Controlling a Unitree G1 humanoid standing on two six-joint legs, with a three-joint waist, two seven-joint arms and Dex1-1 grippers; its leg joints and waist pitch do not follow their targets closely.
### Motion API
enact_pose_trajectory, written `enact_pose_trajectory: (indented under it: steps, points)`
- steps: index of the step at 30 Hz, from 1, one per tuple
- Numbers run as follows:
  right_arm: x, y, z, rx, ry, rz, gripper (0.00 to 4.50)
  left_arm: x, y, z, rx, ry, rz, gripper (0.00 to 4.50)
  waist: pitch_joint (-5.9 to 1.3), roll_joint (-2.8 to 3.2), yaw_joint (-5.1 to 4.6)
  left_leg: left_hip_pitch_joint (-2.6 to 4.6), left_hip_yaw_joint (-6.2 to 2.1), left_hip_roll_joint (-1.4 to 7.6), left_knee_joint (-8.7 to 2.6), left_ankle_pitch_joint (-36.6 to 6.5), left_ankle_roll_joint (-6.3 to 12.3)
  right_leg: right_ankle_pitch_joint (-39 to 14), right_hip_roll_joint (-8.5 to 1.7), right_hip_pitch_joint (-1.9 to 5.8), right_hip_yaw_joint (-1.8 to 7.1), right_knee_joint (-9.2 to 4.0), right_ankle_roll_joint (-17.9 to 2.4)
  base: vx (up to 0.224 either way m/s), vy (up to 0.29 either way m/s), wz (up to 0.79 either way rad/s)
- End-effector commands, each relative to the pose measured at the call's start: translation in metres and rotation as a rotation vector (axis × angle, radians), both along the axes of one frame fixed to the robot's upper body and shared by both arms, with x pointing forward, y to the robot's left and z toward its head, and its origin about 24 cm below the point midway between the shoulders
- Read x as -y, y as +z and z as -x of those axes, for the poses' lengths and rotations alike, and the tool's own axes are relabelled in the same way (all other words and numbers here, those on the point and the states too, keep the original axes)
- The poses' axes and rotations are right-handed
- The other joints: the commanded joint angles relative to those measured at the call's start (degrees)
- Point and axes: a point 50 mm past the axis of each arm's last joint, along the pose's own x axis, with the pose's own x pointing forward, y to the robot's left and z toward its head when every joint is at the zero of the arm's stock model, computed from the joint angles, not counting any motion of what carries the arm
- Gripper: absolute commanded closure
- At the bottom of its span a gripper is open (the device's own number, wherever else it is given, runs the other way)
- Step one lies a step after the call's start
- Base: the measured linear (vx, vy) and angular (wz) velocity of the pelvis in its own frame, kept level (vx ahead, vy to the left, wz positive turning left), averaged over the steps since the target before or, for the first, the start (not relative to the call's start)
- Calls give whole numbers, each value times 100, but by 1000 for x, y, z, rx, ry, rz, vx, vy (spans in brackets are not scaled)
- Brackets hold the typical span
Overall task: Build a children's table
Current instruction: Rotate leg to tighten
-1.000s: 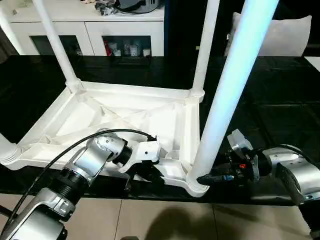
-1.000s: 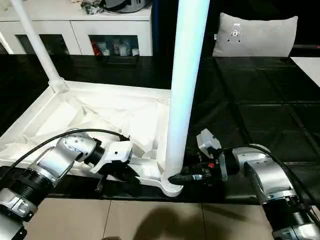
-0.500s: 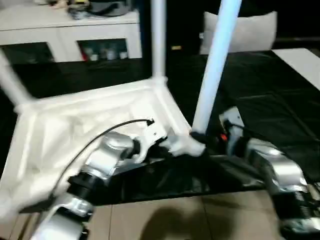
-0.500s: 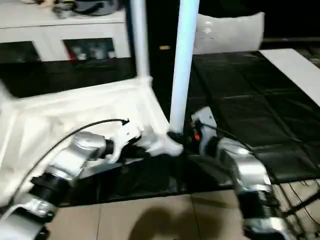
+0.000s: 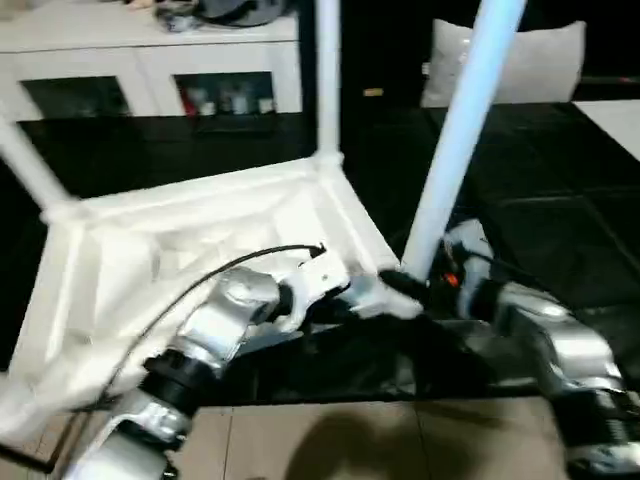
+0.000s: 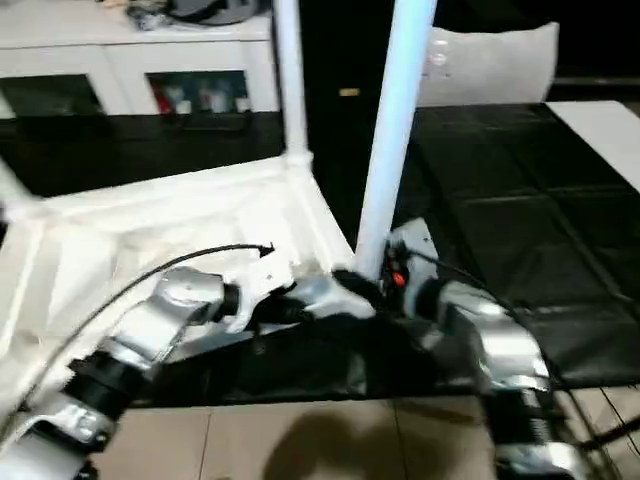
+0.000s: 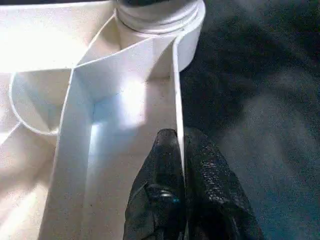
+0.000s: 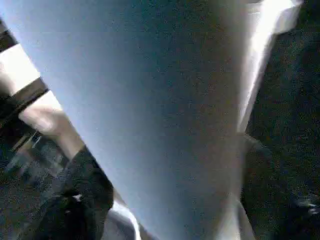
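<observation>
Pinching the table's point(image 5: 190, 240) thin side wall, the left tool point(image 7: 181, 150) holds the upturned top on the black worktop point(image 5: 560, 200); the right tool point(image 5: 405, 287), jaws unreadable, sits at the near leg's point(image 5: 455, 140) base.

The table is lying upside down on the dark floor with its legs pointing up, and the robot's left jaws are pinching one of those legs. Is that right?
Not quite. The table does lie upside down with its legs up, but the left gripper has its jaws closed on the thin side wall of the tabletop, near a corner socket, not on a leg. The left wrist view shows it.
</observation>
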Motion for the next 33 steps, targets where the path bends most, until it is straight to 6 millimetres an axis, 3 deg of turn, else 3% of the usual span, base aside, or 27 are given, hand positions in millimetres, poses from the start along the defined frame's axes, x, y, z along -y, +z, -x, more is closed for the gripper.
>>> enact_pose_trajectory:
  steps: [1, 9, 10, 18, 24, 33]
  points:
    - [3, 11, 6, 45, 115, 7, 61, 0, 7, 1, 34, -129, -20, 450, -340, -90, 36, -19, -161, 415, -311, 3, 719, -1673, -665, 361, 494, -388, 329, 0, 0, 0]
    - [14, 21, 23, 29, 389, 42, 41, -15, 8, 5, 23, -313, -104, 450, -361, -96, 169, -21, -160, 437, -306, 32, 712, -1540, -667, 364, 501, -335, 280, 0, 0, 0]
    - [15, 21, 24, 21, 443, 52, 68, -17, 8, 7, 20, -370, -117, 450, -357, -94, 197, -13, -148, 424, -306, 3, 708, -1618, -661, 356, 495, -355, 296, 0, 0, 0]
    - [4, 19, 26, -17, 632, 56, 130, -16, 8, 14, 23, -535, -149, 450, -365, -104, 272, -10, -159, 458, -311, -41, 650, -1663, -669, 354, 496, -329, 223, 0, 0, 0]
    - [0, 18, 27, -41, 690, 42, 197, -16, 7, 12, 39, -535, -158, 450, -365, -116, 311, -16, -152, 448, -306, 31, 639, -1675, -661, 355, 497, -334, 266, 0, 0, 0]
    - [0, 15, 30, -67, 719, 9, 245, -19, 4, 13, 17, -514, -147, 450, -369, -123, 321, -18, -149, 442, -307, 20, 599, -1713, -658, 359, 491, -341, 343, 0, 0, 0]
